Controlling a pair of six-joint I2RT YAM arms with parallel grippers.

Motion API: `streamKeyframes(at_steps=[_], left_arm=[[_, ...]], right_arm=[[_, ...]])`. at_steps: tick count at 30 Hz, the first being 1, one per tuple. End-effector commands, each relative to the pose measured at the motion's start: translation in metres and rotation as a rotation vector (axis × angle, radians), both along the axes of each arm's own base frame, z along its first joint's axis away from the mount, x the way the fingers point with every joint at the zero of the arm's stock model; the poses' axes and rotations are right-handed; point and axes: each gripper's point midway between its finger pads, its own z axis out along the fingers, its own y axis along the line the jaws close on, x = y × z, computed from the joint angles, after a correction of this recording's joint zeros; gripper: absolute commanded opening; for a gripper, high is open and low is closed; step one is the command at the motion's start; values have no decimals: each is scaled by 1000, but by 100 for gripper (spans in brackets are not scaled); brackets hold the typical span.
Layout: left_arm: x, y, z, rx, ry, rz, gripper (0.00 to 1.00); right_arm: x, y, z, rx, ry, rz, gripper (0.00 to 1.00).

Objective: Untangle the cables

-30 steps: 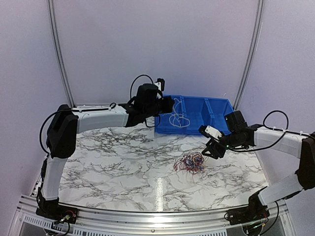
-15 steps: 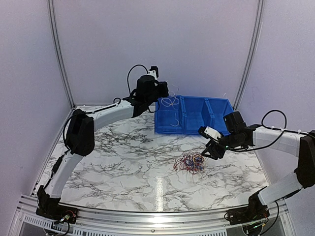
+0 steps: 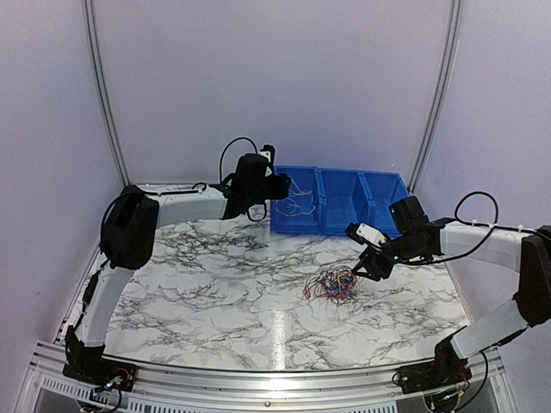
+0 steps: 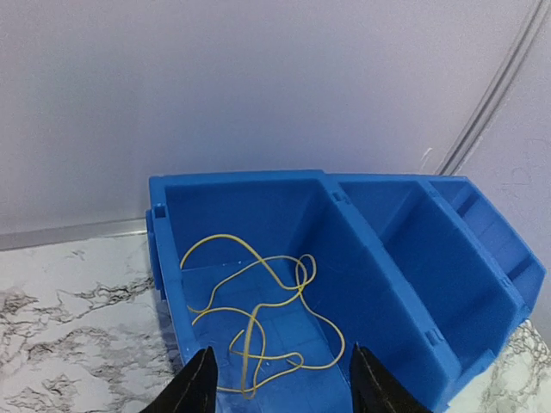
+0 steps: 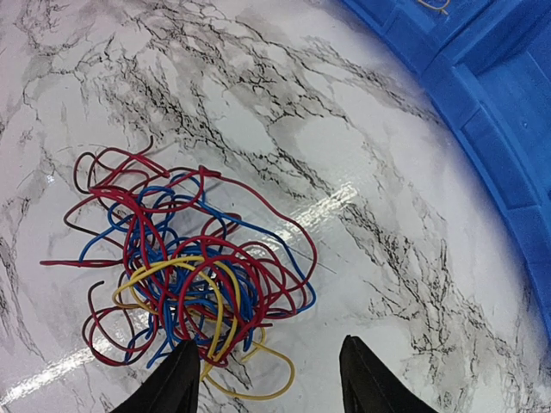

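**Knotted cables on the tabletop, one yellow strand apart in a bin**

On the marbled tabletop (image 3: pixel 215 292), right of centre, the cables (image 5: pixel 185 275) lie as one knotted bunch of red, blue and yellow wire. The right pincer (image 5: pixel 267 366) hangs just over the bunch's right side, released, its jaws spread and grasping nothing. Farther back, the blue bins (image 3: pixel 379 194) stand side by side by the rear wall. A loose yellow cable (image 4: pixel 258 318) lies in open loops on the floor of the leftmost bin, well apart from the bunch. The left pincer (image 4: pixel 280 379) hovers at that bin's left edge, also released, its jaws apart with nothing between them.
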Motion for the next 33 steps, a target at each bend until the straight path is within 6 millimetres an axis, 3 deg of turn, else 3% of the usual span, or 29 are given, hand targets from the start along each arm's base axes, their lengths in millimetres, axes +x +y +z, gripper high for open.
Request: streamKeyframes(at_steps=[1,9,12,15,19,23,28,33], left_arm=[[-49,0,92,-24,-133,-72,55],[-169,-25,84,39,-90,-279,56],[-213,-36,67,64,-60,-346,56],[-244,-41,42,74,-6,-382,56],[-270,-36,7,93,53,-373,56],[-280,-28,-18,49,134,-339,56],[-289,-24,-37,52,166,-327,56],[-296,-26,-45,63,175,-333,56]], right_arm=[[7,-2,17,9,-49,-3,56],[7,-1,24,17,-67,3,53],[3,2,24,28,-55,25,49],[-6,9,24,61,-32,76,49],[-15,18,22,87,-8,119,56],[-16,29,15,65,5,144,57],[-6,32,3,7,0,112,48],[9,29,12,-2,-62,55,34]])
